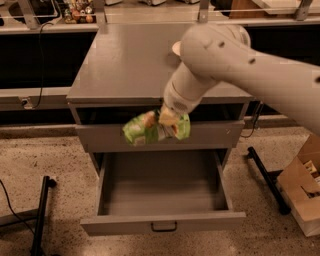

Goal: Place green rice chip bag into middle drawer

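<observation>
The green rice chip bag (pixel 150 129) hangs crumpled from my gripper (pixel 168 118), which is shut on its upper middle. The bag is in the air in front of the upper drawer front (pixel 100 137), past the cabinet's front edge and above the back part of the open middle drawer (pixel 162 192). That drawer is pulled fully out, grey and empty inside, with a small dark bar handle (pixel 164 227) on its front. My white arm (pixel 240 65) reaches in from the upper right and hides the right part of the cabinet top.
The grey cabinet top (pixel 125 60) sits behind the bag. A cardboard box (pixel 302 192) stands on the floor at the right beside a black stand leg (pixel 265 180). Another black leg (pixel 41 212) lies at the left. A shelf with small items (pixel 75 12) runs along the back.
</observation>
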Controlling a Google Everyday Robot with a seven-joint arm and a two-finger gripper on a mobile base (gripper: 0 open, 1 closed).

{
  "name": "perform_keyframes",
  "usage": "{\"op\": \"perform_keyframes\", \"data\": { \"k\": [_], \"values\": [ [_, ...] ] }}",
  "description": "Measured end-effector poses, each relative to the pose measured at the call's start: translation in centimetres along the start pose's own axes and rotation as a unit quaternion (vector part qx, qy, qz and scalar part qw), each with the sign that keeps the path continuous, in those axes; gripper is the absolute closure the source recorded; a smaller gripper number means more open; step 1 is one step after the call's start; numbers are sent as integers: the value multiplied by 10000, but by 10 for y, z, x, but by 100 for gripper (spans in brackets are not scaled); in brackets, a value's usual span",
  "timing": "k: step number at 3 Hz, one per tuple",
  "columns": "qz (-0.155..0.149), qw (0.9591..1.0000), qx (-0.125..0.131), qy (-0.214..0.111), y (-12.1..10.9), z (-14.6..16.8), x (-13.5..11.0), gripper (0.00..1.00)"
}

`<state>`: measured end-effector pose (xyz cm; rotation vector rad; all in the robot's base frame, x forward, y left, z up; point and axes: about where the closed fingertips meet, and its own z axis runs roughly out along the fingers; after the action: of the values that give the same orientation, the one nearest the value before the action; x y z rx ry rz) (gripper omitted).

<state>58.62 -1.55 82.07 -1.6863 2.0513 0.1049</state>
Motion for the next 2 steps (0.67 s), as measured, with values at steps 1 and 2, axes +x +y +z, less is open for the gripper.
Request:
{"op": "perform_keyframes", "data": {
  "k": [1, 2],
  "values": [
    [7, 9996, -205, 193, 23, 22, 22, 100],
    [411, 9986, -332, -2, 13, 44, 34, 100]
  ]
}}
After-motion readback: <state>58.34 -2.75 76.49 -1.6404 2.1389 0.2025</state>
